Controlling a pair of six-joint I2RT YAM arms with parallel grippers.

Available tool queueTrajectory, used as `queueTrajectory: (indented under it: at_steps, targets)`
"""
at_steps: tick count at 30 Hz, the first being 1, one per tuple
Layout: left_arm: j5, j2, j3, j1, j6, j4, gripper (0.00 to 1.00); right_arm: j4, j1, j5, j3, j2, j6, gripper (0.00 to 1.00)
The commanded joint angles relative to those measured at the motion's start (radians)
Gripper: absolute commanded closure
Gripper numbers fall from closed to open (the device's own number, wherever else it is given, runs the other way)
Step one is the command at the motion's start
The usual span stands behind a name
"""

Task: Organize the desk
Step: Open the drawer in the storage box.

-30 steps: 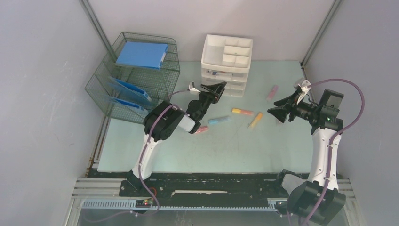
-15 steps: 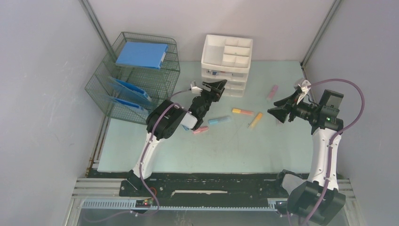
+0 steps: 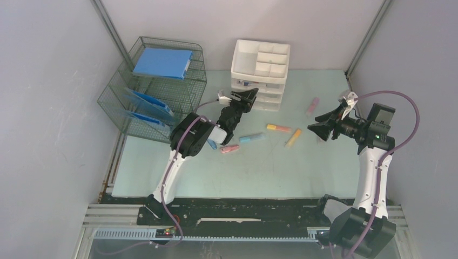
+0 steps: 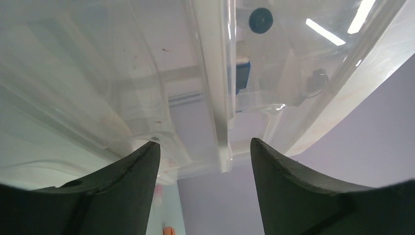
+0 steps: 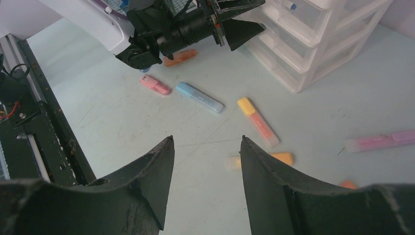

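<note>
While its jaws stood spread with nothing between them, the left gripper hovered just before the white drawer unit at the far edge of the desk, a clear drawer front filling its wrist view. Nearer, a pink highlighter, a blue highlighter, a yellow-orange highlighter and an orange highlighter lay loose mid-desk. The right gripper, likewise spread and empty, hung above the right side. A wire rack holding blue folders stood at the far left. The pale green desk, spanning the whole workspace, looked rigid and slick, nothing to lift. The pens on it were probably light and apt to roll, best pinched mid-barrel, and the drawers were likely thin plastic, best drawn by the front lip.
</note>
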Motion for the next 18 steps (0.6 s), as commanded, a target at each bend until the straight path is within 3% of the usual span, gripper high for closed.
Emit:
queueTrajectory:
  at_steps: [1, 7, 18]
  targets:
    - [-0.008, 0.036, 0.046, 0.010, 0.012, 0.103, 0.31, -0.007, -0.005, -0.029, 0.025, -0.024, -0.022, 0.40]
    - [0.048, 0.045, 0.066, 0.015, 0.033, 0.152, 0.38, -0.007, -0.007, -0.030, 0.025, -0.024, -0.023, 0.40]
    - [0.075, -0.014, -0.052, 0.010, 0.060, 0.239, 0.40, -0.009, -0.008, -0.033, 0.025, -0.025, -0.022, 0.40]
